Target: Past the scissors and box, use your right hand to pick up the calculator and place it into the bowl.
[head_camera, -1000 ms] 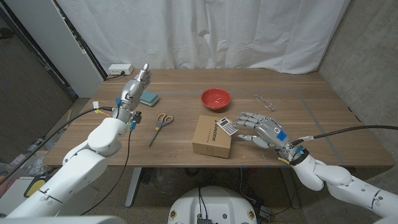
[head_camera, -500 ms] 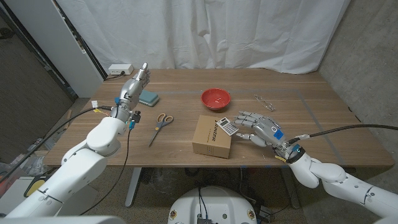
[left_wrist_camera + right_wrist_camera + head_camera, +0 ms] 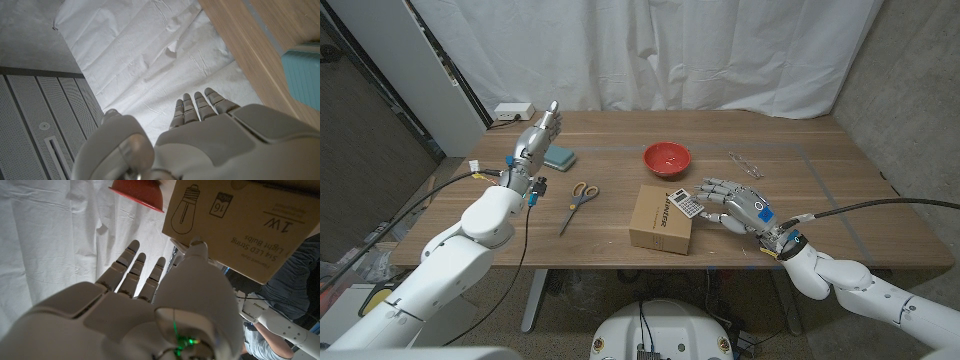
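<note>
Wooden table (image 3: 840,190), white curtain (image 3: 660,50) behind. Calculator (image 3: 686,203) on box (image 3: 660,220) top, near red bowl (image 3: 666,157). Right hand (image 3: 740,207) just beside calculator, fingers spread, holding nothing.

1. Both arms are glossy white shells, rounded and chunky.
2. The right hand (image 3: 738,208) is silvery grey with segmented fingers and a little blue sticker on its back.
3. The left hand (image 3: 535,143) has the same metallic grey look.
4. Black cables run along each forearm, and a green light glows at the right wrist.
</note>
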Controlling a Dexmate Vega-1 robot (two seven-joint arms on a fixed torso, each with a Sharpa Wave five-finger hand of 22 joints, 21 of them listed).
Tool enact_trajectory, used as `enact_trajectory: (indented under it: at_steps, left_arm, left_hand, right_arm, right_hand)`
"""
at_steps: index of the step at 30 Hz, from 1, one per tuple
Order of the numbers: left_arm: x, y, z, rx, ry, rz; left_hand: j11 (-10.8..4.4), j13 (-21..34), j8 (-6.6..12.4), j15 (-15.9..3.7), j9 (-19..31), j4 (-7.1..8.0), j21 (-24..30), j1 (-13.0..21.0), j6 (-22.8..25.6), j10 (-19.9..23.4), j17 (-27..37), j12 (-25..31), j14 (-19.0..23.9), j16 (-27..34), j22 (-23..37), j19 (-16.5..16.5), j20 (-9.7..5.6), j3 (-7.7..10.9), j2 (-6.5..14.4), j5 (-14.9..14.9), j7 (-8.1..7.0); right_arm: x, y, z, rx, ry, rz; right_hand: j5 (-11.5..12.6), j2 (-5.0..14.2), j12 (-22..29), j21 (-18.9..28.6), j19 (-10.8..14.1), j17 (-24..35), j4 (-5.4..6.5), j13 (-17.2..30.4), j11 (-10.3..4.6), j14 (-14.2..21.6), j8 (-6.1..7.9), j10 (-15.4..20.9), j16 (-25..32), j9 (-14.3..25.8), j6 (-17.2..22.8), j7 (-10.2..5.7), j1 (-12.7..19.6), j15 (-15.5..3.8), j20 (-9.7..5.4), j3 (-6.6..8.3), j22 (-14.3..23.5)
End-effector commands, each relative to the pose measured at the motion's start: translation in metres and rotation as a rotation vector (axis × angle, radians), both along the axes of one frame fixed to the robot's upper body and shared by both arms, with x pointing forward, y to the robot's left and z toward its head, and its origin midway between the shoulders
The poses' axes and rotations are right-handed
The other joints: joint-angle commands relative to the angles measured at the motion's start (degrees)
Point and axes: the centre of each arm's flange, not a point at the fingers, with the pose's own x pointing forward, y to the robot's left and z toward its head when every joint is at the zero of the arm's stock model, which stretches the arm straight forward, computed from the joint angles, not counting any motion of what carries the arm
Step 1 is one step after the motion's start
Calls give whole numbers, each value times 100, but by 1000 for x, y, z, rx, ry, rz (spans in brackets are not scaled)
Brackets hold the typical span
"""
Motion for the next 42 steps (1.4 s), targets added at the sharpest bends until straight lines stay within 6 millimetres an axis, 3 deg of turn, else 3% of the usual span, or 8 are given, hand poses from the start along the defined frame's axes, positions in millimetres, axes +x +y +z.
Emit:
enact_trajectory:
  at_steps: [1,10,20,35,39,42]
  left_arm:
    - [11,-2,1,-1,17,-10]
    - [18,-2,2,3,25,-19]
    - [23,0,5,5,32,-19]
    - [23,-1,5,13,38,-22]
    - [23,-2,5,16,37,-24]
    - [24,-3,5,17,39,-24]
  left_hand:
    - [2,14,-15,14,32,9,-3,32,51,32,29,-28,-10,-17,30,-11,11,-22,57,2,-2]
    - [-4,14,-15,18,32,12,-3,33,55,39,30,-26,-9,-16,31,-12,12,-33,65,4,-5]
    - [10,15,-16,17,33,14,-1,37,59,38,29,-28,-7,-16,31,-9,-7,-46,77,7,4]
    - [8,15,-15,30,33,15,-3,44,66,42,29,-27,-9,-18,31,-15,-7,-63,92,9,15]
    - [14,15,-15,28,33,15,-2,46,68,37,29,-30,-9,-18,31,-13,-5,-67,95,9,10]
    - [10,15,-17,28,33,15,-2,49,63,40,29,-29,-10,-18,31,-13,-3,-73,99,10,9]
  right_arm:
    - [-2,0,0,12,-5,-5]
    - [-2,5,0,15,-3,10]
    - [-3,8,-1,18,2,18]
    - [-5,10,-6,22,7,17]
    - [-6,10,-7,22,5,16]
    - [-5,9,-8,23,6,14]
  right_hand:
    - [-39,18,22,33,-2,28,-38,18,-17,79,34,57,30,13,90,-11,106,-919,-840,46,29]
    - [-42,39,24,31,-29,33,-94,22,-26,65,23,63,23,13,103,-13,228,-907,-841,124,35]
    - [-68,106,183,8,-156,100,-153,96,-54,44,50,516,86,25,216,-11,458,-821,-796,366,32]
    - [-113,76,198,31,-129,129,-118,103,-58,165,84,647,145,47,298,-9,449,-838,-773,428,27]
    - [-143,72,237,45,-106,139,-107,123,-59,214,152,788,160,78,433,-8,463,-862,-765,479,24]
    - [-207,60,308,65,-73,153,-80,151,-61,350,282,1068,198,131,697,-10,473,-859,-752,561,21]
